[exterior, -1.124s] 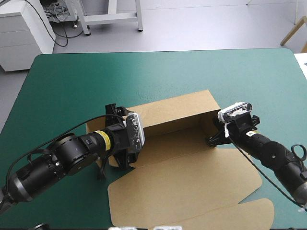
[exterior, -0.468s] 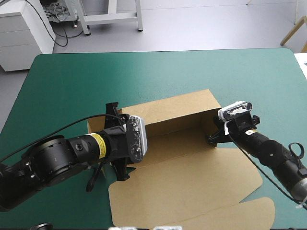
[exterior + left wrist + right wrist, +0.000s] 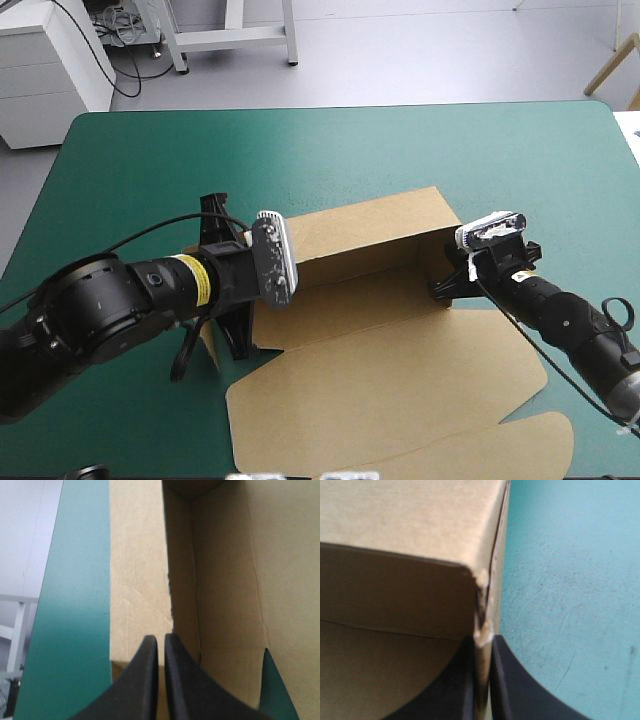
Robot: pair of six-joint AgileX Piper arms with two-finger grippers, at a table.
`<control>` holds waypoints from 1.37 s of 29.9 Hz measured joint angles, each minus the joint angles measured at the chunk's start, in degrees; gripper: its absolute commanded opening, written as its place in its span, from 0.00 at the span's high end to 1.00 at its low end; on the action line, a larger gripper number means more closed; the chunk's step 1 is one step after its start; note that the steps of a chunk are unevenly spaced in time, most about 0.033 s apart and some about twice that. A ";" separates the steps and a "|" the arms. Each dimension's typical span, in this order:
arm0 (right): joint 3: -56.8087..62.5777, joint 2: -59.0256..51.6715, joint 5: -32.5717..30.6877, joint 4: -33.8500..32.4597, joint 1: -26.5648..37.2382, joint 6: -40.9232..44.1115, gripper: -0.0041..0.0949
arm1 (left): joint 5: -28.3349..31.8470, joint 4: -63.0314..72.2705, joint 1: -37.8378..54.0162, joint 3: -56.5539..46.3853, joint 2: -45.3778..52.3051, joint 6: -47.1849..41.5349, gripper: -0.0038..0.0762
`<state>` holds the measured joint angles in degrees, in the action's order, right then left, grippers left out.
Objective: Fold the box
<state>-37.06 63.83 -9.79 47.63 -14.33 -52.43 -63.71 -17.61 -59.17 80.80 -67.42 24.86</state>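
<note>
box seen along its length in the left wrist view: the far wall stands upright on the teal-green cover, floor beside it. the left gripper is pinched all but together at the wall's near end, the top edge running into the slit, so it looks clamped on board.

right wrist view: the right gripper nips the creased upright corner, board plainly between its fingers.

high view: the box lies mid-table toward the near side, far wall raised, lid flat toward the near edge, one arm at each end. to raise the left end well, i'd hold the right corner firm and move the left pinch slowly, square to the crease, so the wall doesn't buckle.
</note>
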 measured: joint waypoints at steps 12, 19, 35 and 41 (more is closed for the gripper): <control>-0.34 0.00 -0.74 -0.25 0.00 0.02 0.98 | -3.80 15.60 35.11 4.39 -2.28 -2.74 0.93; -5.88 0.16 -7.54 -3.45 0.00 2.29 0.98 | -4.75 26.48 56.10 4.39 -2.28 -1.75 0.96; -28.39 3.23 -35.58 -40.87 0.00 45.35 0.98 | -0.15 26.09 60.94 1.57 -2.11 -0.59 0.96; -34.21 11.59 -44.18 -42.18 0.00 46.80 0.98 | -0.02 26.03 60.99 1.57 -2.11 -0.52 0.96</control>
<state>-71.27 75.42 -53.97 5.46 -14.33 -5.63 -63.73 8.41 1.82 82.37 -69.54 24.34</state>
